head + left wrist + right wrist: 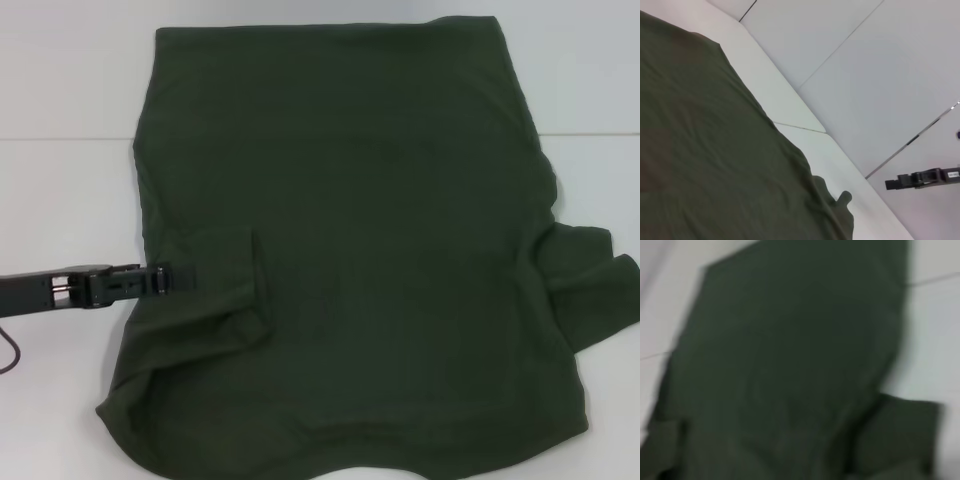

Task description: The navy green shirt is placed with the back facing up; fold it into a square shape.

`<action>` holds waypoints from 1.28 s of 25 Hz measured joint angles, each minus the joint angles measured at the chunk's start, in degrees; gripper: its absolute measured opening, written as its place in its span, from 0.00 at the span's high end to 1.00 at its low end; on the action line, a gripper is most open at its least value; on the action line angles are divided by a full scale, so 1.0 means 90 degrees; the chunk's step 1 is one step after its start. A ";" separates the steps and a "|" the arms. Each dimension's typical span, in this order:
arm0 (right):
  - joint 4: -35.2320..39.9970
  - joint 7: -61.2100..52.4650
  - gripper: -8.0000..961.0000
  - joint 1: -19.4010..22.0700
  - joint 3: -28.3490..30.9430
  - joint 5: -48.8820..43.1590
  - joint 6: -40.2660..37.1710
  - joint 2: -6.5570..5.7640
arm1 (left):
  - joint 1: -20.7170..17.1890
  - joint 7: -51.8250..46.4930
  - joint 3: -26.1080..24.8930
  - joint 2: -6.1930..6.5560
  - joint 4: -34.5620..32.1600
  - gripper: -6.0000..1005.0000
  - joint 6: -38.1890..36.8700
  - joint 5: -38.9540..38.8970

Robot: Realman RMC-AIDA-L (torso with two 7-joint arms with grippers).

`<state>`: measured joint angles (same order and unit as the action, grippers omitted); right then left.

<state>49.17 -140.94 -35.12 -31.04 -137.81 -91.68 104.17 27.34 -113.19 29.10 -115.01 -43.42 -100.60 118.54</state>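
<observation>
Flat across the white table (60,80) — the navy green shirt (360,230), covering most of the surface, right sleeve spread out to the right side, left sleeve folded inward over the body. At that folded sleeve's edge, the left gripper (172,279), reaching in low from the left, fingertips against the cloth — clenched on it or merely touching, impossible to tell. No sign of the right gripper in the head view.

White table (60,200) under even light; pale seamed floor panels (880,75) beyond its edge.
</observation>
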 joint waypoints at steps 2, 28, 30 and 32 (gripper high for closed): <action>0.0107 -0.0313 0.13 -0.0075 -0.0015 -0.0354 0.0149 -0.0001 | 0.0016 -0.0007 0.0000 -0.0001 -0.0001 0.18 -0.0008 -0.0015; -0.0755 0.0144 0.13 -0.0530 -0.1645 -0.1247 0.2648 0.0707 | 0.0041 -0.0044 -0.0040 -0.0086 -0.0026 0.18 0.0047 -0.0292; -0.0782 0.0153 0.13 -0.0534 -0.1652 -0.1250 0.2662 0.0710 | 0.0049 -0.0045 -0.0040 -0.0090 -0.0024 0.18 0.0047 -0.0298; -0.0843 0.0190 0.13 -0.0547 -0.1678 -0.1251 0.2731 0.0721 | 0.0053 -0.0046 -0.0040 -0.0102 -0.0022 0.18 0.0056 -0.0301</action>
<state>41.58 -139.24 -40.04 -46.15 -149.07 -67.10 110.66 27.82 -113.61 28.74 -115.92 -43.62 -100.10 115.84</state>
